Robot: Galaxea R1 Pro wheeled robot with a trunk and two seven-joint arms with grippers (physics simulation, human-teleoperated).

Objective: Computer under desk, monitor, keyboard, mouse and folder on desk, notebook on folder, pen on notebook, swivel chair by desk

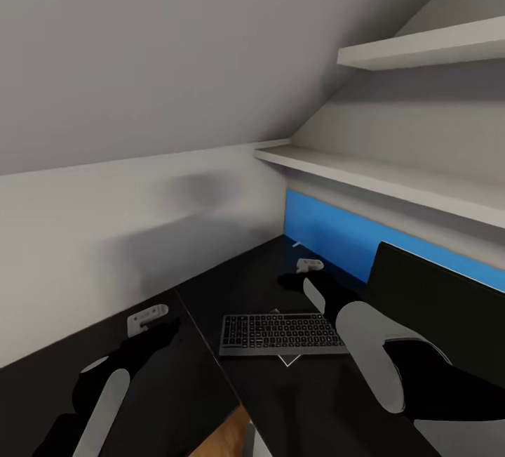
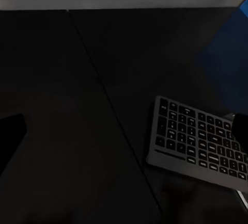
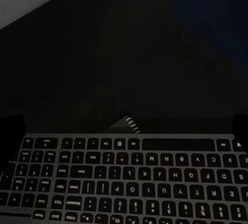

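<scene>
Sloped grey ceiling closes in over a corner where the desk (image 1: 210, 288) runs along the left wall and turns along the far-right wall, its black top backed by a blue panel (image 1: 330, 232). Two white shelves (image 1: 393, 176) jut out above the right run, crowding the space overhead. A seam crosses the black top diagonally from the left wall toward the near edge, and near the bottom of the head view the top ends at an inner corner, with wood floor (image 1: 224, 436) showing below it.

On the right run lies the keyboard (image 1: 283, 334), flat, its long axis running left to right, roughly parallel to the near edge, key rows facing up. A corner of a spiral-bound notebook (image 3: 129, 124) peeks out from under its far edge. At the right, the monitor (image 1: 435, 302) stands upright with its dark screen angled toward the keyboard, just beside the keyboard's right end. Bare black top lies open to the left of the keyboard and beyond it toward the panel.

Over the left run hovers the left gripper (image 1: 149, 319), holding nothing; how far its jaws stand apart I cannot tell. Beyond the keyboard's far right corner hangs the right gripper (image 1: 308, 265); its dark fingertips (image 3: 11, 131) sit wide apart at either side of the right wrist view, with nothing between them.
</scene>
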